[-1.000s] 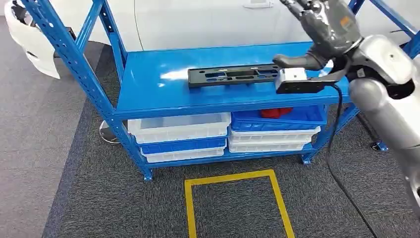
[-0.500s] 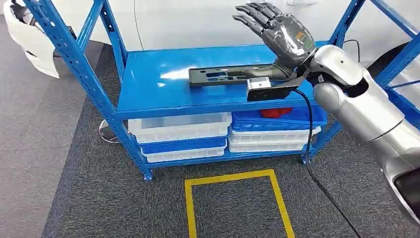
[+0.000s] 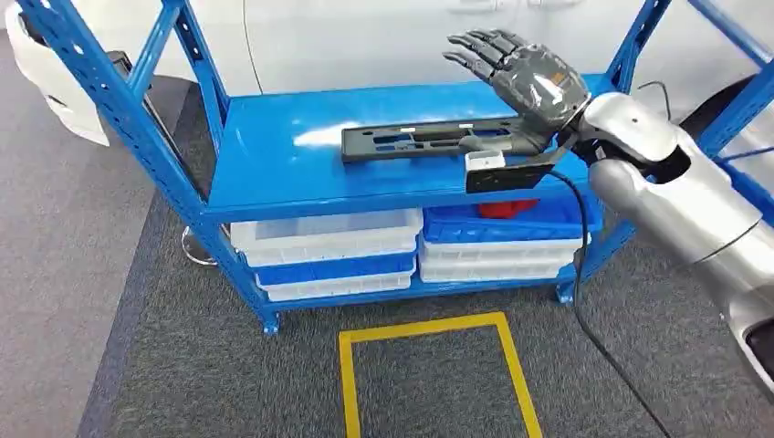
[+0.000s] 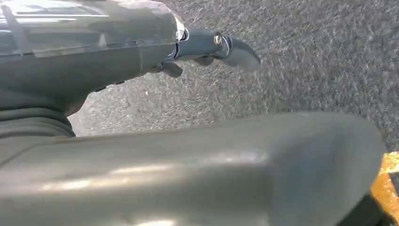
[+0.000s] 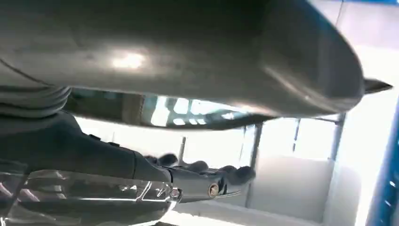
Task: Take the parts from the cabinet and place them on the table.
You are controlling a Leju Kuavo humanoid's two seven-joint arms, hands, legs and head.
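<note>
A long black plastic part (image 3: 411,141) lies flat on the blue cabinet's shelf board (image 3: 274,160). My right hand (image 3: 525,78) hovers above the part's right end, back toward my head camera and fingers extended, holding nothing. Its thumb reaches down close to the part's right end; I cannot tell whether it touches. The right wrist view shows the same hand (image 5: 197,183) with its fingers stretched out against a bright background. My left hand (image 4: 207,47) hangs over grey carpet with its fingers extended and nothing in them.
Under the shelf board sit stacked white bins (image 3: 324,235) and blue bins (image 3: 511,221), one holding a red object (image 3: 507,208). Blue uprights (image 3: 119,100) frame the cabinet. A yellow tape square (image 3: 429,327) marks the carpet in front. A black cable (image 3: 584,319) trails from my right wrist.
My right hand came in from the upper right, moved left and lowered toward the part's right end. The part has not moved. The camera shifted slightly.
</note>
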